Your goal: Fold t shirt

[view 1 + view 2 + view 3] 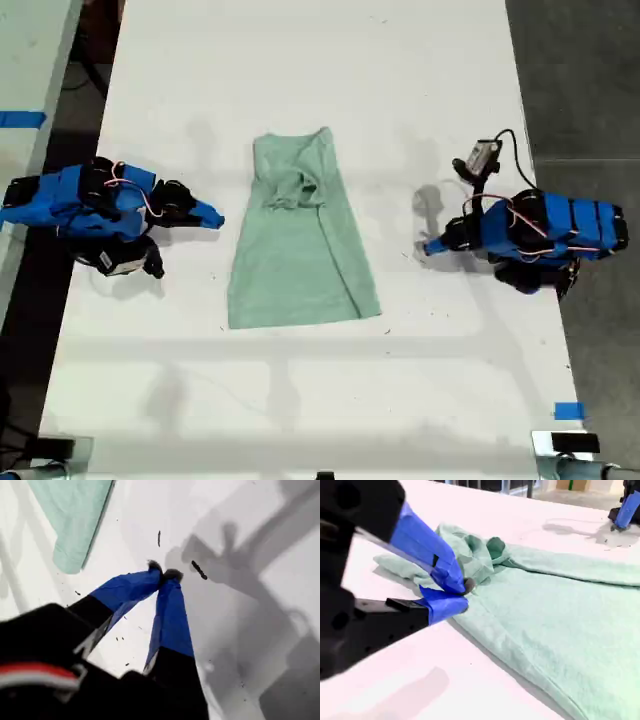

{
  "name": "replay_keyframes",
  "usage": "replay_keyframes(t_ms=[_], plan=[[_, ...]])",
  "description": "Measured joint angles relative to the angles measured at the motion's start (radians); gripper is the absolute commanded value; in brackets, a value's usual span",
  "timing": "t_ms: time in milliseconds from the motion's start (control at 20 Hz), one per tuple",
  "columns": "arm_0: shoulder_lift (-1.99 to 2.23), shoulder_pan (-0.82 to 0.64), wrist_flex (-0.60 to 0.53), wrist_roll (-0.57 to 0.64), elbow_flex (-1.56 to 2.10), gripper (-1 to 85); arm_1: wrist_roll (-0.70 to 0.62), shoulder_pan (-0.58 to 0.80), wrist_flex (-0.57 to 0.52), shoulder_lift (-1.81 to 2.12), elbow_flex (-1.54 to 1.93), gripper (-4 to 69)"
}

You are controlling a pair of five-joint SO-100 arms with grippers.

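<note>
The pale mint-green t shirt (300, 240) lies flat in the middle of the white table (330, 60), folded into a long trapezoid with its wrinkled neck end (292, 180) toward the far side. My second gripper (216, 218) is on the exterior view's left, shut and empty, just short of the shirt's edge. The second wrist view shows its tips (462, 592) close beside the cloth (560, 615) near the bunched neck. My first gripper (428, 247), on the exterior view's right, is shut over bare table, apart from the shirt. Its wrist view shows the closed tips (164, 572) and a shirt corner (75, 510).
Blue tape (568, 411) marks the table near its front corner on the exterior view's right. Dark floor (580, 70) borders the table on that side. A second pale surface with blue tape (20, 120) stands off the exterior view's left. Small dark specks (199, 570) dot the table.
</note>
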Motion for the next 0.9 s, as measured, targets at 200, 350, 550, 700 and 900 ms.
replay_keyframes(t_ms=[200,350,550,700,900], plan=[[0.0,-0.018,0.0,0.0,0.003,-0.1,0.17,-0.008,0.0,0.0,0.0,1.5],[0.0,-0.02,0.0,0.0,0.003,-0.1,0.193,-0.017,0.0,0.0,0.0,1.1],[0.0,-0.02,0.0,0.002,0.003,-0.1,0.183,-0.061,-0.006,-0.006,-0.04,0.9],[0.0,-0.018,0.0,0.011,0.003,-0.1,0.212,-0.104,0.092,-0.301,-0.275,0.8],[0.0,-0.018,0.0,0.011,0.003,-0.1,0.245,-0.193,0.215,-1.127,-0.902,14.8]])
